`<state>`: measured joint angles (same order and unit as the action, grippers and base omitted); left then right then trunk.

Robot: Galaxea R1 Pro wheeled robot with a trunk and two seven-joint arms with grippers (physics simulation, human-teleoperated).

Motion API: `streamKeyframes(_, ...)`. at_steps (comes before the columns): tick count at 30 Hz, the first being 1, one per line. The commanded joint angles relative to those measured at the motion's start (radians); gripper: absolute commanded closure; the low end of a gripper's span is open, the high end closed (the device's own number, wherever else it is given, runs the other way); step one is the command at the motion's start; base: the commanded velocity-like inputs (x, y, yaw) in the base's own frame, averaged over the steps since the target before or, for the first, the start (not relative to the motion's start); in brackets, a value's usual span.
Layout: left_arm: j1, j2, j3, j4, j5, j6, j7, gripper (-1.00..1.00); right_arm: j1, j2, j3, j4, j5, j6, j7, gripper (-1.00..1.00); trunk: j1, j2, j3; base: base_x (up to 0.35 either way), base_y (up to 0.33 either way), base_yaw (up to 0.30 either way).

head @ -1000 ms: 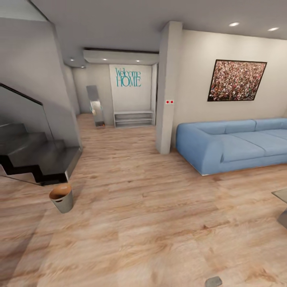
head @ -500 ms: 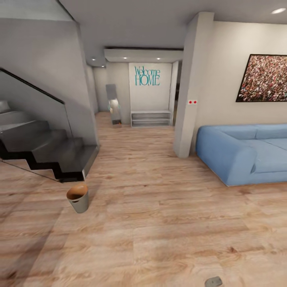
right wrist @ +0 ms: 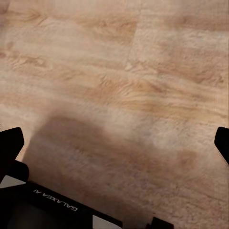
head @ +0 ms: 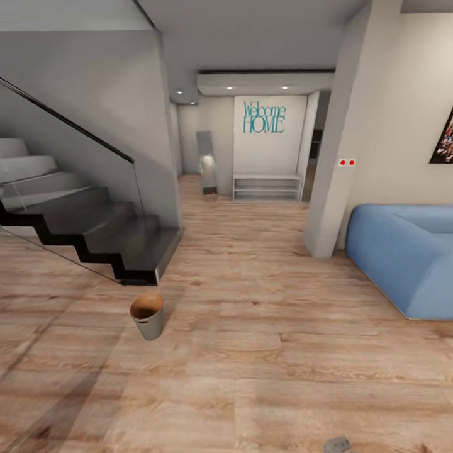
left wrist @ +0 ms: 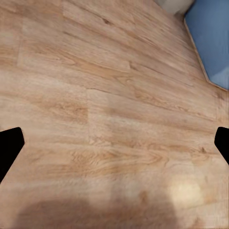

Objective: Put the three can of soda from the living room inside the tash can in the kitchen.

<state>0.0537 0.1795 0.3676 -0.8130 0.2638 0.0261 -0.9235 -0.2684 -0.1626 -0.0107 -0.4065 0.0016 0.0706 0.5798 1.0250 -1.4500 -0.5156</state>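
Observation:
The tash can (head: 148, 317), a small pale grey bin with a brown inside, stands upright on the wood floor near the foot of the stairs, left of centre in the head view. The cans of soda are out of view. In the left wrist view my left gripper (left wrist: 114, 148) is open, its dark fingertips (left wrist: 9, 145) wide apart over bare planks. My right gripper (right wrist: 114, 148) is open too, with only floor between its fingertips (right wrist: 10, 142).
Dark stairs (head: 94, 233) with a glass rail rise at the left. A blue sofa (head: 409, 258) sits at the right, its edge also in the left wrist view (left wrist: 210, 33). A white pillar (head: 330, 176) stands beside it. A hallway with a low shelf (head: 266, 187) lies ahead.
The whole head view has swung to the left, so the camera moved. The bin, pillar and sofa slid rightward in the picture, and the painting is nearly out of frame.

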Motion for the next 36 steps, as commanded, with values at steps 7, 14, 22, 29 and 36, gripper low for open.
streamKeyframes(7,0.0,0.0,-0.001,0.0,0.0,0.0,0.0,-1.0,0.0,0.0,0.0,0.0,0.0,0.0,0.0,-1.0,0.0,0.0,-0.003,0.344,0.02,0.253)
streamKeyframes(14,0.0,0.0,-0.001,0.0,0.0,0.001,0.0,-1.0,0.0,0.0,0.0,0.0,0.0,0.0,0.0,-1.0,0.0,0.0,-0.007,0.345,0.002,0.253)
streamKeyframes(22,0.0,0.0,-0.001,0.0,0.0,0.0,-0.002,-1.0,0.0,0.0,0.0,0.0,0.0,0.0,0.0,-1.0,0.0,0.0,-0.011,0.346,0.0,0.253)
streamKeyframes(29,0.0,0.001,0.002,0.0,0.0,-0.001,-0.056,-1.0,0.0,0.0,0.0,0.0,0.0,0.0,0.003,-1.0,0.0,0.0,-0.014,0.346,0.0,0.253)
streamKeyframes(36,0.0,0.001,0.003,0.0,-0.001,-0.005,-0.14,-1.0,0.0,-0.001,-0.001,-0.051,-0.003,0.003,0.032,-1.0,0.0,0.0,-0.018,0.346,0.0,0.252)
